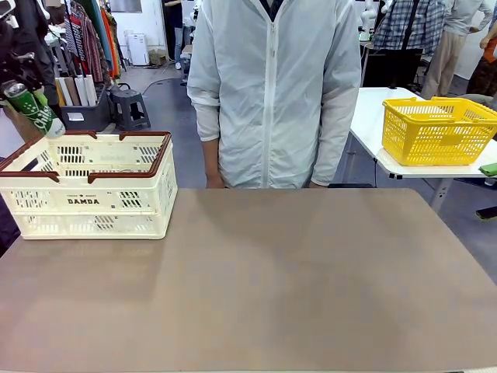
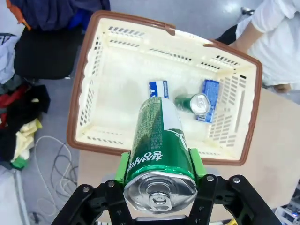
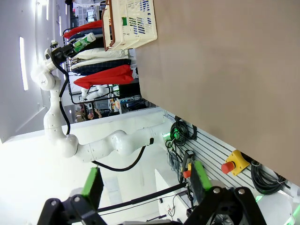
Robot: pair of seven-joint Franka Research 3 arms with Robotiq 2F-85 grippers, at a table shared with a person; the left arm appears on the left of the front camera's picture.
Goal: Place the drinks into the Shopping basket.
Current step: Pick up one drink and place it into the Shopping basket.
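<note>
Inside Shopping basket (image 2: pixel 140 61), left wrist view: two blue cans (image 2: pixel 158 88), green can (image 2: pixel 192 103).

A brown desk (image 1: pixel 311 280) fills the foreground. Behind it, a grey floor (image 1: pixel 167 101), a clothes rack (image 1: pixel 89 35) at far left, a dark stool (image 1: pixel 130 107), and a white side table (image 1: pixel 373 132) carrying 1 yellow mesh basket (image 1: pixel 436 129).

Two green cans (image 2: pixel 159 145), two blue cans (image 2: pixel 158 88), one crate (image 2: pixel 77 112).
</note>
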